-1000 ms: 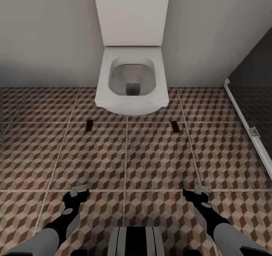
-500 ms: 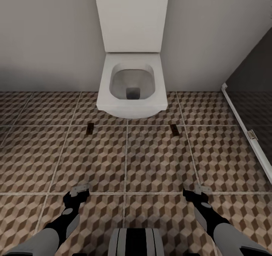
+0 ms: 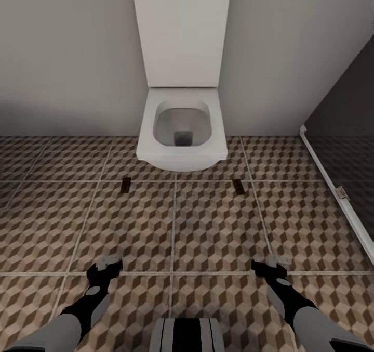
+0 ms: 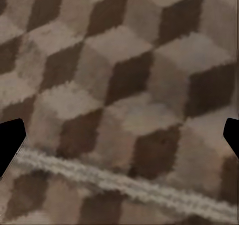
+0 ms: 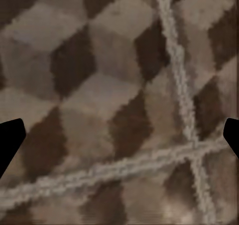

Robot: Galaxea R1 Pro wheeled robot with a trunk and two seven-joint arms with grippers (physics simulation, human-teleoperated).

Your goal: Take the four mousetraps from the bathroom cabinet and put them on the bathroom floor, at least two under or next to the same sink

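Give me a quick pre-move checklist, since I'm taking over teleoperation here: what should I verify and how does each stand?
1. Left gripper empty: ok, open over tile.
2. Right gripper empty: ok, open.
3. Mousetraps on bathroom floor: two visible, left mousetrap and right mousetrap.
4. Traps beside a sink: not ok, they flank the toilet.
5. Other two traps: cannot tell.

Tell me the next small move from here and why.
Probably keep backing the base straight away from the toilet, without turning. Two mousetraps already lie on the bathroom floor, flanking the toilet bowl. The left gripper and right gripper both look open and empty over bare tile, so nothing here seems left to place.
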